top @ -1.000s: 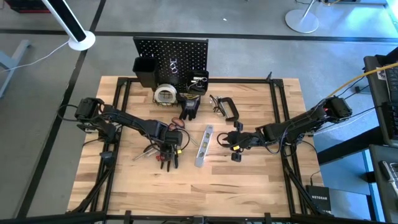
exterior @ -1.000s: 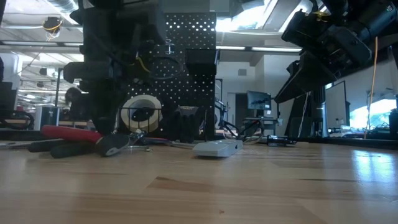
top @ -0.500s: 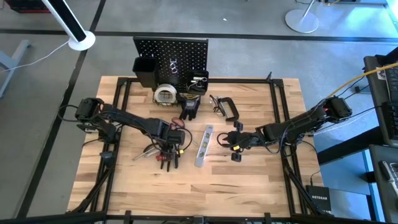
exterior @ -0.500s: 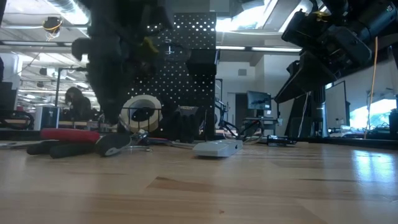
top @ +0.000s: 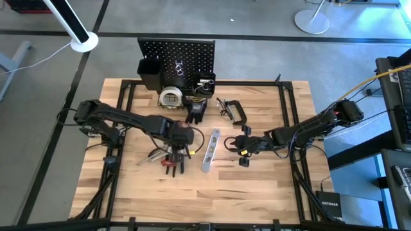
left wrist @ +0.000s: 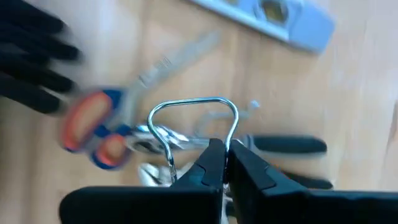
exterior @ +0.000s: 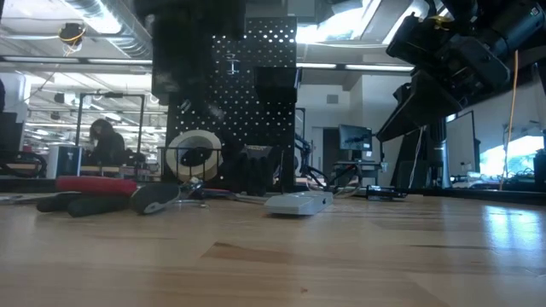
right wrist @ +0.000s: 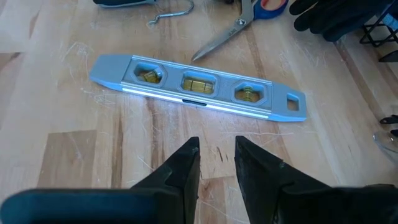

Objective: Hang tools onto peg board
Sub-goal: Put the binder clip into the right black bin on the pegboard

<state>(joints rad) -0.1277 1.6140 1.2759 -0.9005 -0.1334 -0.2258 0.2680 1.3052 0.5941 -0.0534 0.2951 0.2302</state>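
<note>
Left claw (left wrist: 222, 163) is pinched shut on a wire hook (left wrist: 194, 118) lifted above the tabletop (top: 257, 186), presumably for the peg board (top: 176, 56), while the right claw (right wrist: 216, 163) waits part-open near the level (right wrist: 198, 86).

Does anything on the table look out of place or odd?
Nothing is damaged or spilled. The silver level, scissors and pliers lie loose on the wood instead of on the peg board.

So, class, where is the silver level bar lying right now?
In the high view the silver level bar lies flat on the wooden table near its middle, between the left gripper and the right gripper, just in front of the black gloves.
</note>
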